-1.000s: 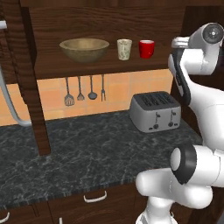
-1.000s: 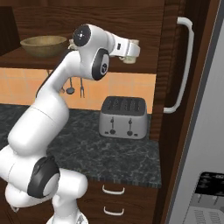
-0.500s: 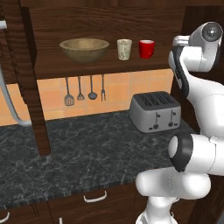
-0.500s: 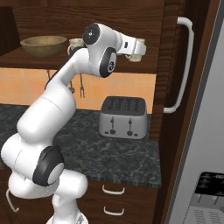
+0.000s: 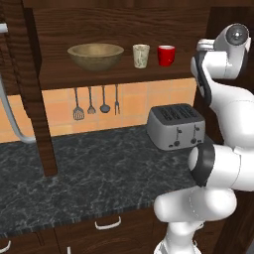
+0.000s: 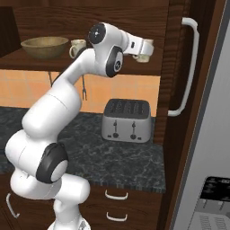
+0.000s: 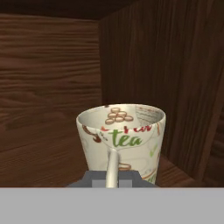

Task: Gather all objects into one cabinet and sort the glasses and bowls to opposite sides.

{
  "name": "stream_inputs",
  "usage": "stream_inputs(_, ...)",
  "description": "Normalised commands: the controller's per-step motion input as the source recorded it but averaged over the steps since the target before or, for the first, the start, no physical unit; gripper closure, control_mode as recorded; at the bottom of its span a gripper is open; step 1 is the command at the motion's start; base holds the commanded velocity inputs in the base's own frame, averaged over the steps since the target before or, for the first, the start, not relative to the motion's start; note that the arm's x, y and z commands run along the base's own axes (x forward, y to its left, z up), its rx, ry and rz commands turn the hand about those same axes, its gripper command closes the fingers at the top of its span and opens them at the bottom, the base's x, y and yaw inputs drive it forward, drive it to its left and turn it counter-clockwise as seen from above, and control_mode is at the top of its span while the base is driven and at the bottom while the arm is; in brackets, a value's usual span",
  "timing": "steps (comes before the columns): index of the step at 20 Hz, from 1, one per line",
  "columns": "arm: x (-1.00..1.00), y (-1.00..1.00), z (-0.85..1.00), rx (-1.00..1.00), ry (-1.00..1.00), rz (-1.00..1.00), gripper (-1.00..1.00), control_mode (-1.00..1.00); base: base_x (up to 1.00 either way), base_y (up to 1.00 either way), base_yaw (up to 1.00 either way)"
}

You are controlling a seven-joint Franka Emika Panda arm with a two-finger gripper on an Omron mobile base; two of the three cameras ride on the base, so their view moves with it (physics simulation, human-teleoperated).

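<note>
Down low, the silver toaster (image 5: 176, 126) sits on the dark worktop (image 5: 89, 173), under the shelf (image 5: 114, 74) of the brown cabinet (image 6: 177, 67). Up at the shelf's right end, the claw (image 6: 144, 49) seems to be holding a pale cup (image 7: 120, 142) with "tea" printed on it, though I cannot see its tips well, and the cup is in the cabinet's back corner. Further along the shelf stand the red cup (image 5: 166, 55), the speckled cup (image 5: 141, 55) and the big wooden bowl (image 5: 95, 54).
</note>
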Motion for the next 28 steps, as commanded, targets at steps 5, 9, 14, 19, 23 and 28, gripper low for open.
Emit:
stream_inputs(5, 0.27, -0.02, 0.00, 0.00, 0.00, -0.03, 1.00, -1.00, 0.00, 0.00, 0.00)
stream_inputs(9, 0.31, -0.01, 0.00, 0.00, 0.00, 0.00, 1.00, -1.00, 0.00, 0.00, 0.00)
stream_inputs(14, 0.19, -0.09, 0.00, 0.00, 0.00, 0.00, -1.00, -1.00, 0.00, 0.00, 0.00)
stream_inputs(19, 0.01, -0.01, 0.00, 0.00, 0.00, 0.00, -1.00, -1.00, 0.00, 0.00, 0.00)
stream_inputs(23, 0.00, 0.00, 0.00, 0.00, 0.00, 0.00, -1.00, -1.00, 0.00, 0.00, 0.00)
stream_inputs(28, -0.03, 0.00, 0.00, 0.00, 0.00, 0.00, -1.00, -1.00, 0.00, 0.00, 0.00)
